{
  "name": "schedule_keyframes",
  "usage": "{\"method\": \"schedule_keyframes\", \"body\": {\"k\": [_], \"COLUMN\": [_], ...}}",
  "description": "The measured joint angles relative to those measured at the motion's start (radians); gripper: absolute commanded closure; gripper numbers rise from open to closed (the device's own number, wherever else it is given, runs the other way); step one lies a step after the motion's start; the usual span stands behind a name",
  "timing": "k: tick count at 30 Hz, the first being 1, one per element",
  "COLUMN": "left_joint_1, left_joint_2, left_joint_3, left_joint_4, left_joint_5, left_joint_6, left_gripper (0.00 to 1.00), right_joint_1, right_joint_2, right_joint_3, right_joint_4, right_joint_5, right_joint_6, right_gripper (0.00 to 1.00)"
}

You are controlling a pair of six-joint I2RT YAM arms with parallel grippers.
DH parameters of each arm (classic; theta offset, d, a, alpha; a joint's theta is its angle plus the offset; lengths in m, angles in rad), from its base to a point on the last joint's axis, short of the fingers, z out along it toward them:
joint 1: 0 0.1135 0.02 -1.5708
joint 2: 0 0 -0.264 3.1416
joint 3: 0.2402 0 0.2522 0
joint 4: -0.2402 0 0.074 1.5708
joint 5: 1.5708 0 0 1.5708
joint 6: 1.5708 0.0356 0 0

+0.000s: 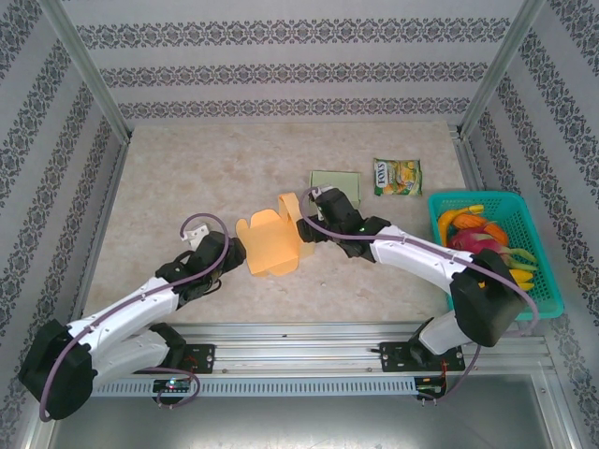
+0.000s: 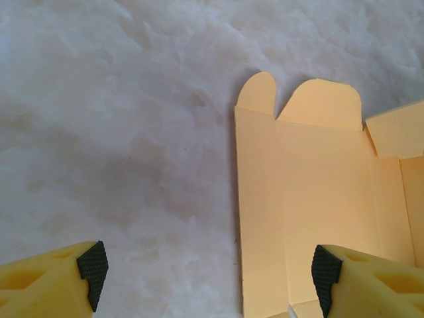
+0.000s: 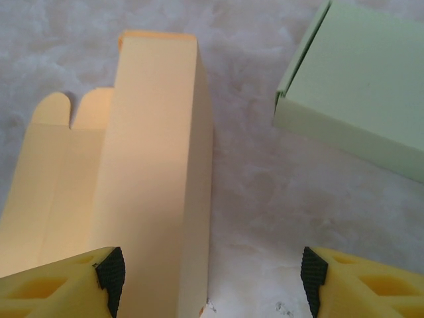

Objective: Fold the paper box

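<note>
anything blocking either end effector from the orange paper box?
Nothing visible. The left end effector is open over one edge of the paper box; the right end effector is open at its raised panel. The green box lies off to the side, not between.

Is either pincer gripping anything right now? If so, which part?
Nothing is held. The left pincer stands open by the edge of the orange paper box; the right pincer is open too, one finger beside the box's raised panel, not clamped.
</note>
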Motion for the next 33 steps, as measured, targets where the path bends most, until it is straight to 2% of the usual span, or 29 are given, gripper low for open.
{"method": "schedule_keyframes", "body": {"k": [12,20,25,31,33], "left_joint_1": [0.000,0.000,-0.001,-0.001,-0.001], "left_joint_2": [0.053,0.173,0.257,0.352,0.389], "left_joint_3": [-0.002,-0.003,-0.003,-0.003,-0.003], "left_joint_4": [0.060,0.167,0.266,0.372,0.409], "left_joint_5": [0.047,0.101,0.119,0.116,0.115], "left_joint_6": [-0.024,-0.051,-0.071,-0.075,-0.074], "left_gripper": [0.18,0.23,0.34,0.53,0.66], "right_joint_1": [-0.035,-0.046,-0.051,-0.061,-0.066], "right_joint_2": [-0.018,-0.037,-0.039,-0.039,-0.039], "right_joint_3": [-0.122,-0.158,-0.163,-0.171,-0.176], "right_joint_4": [0.176,0.217,0.224,0.237,0.245], "right_joint_5": [-0.038,-0.041,-0.044,-0.060,-0.068], "right_joint_6": [0.064,0.083,0.093,0.101,0.103], "right_gripper": [0.29,0.29,0.29,0.29,0.29]}}
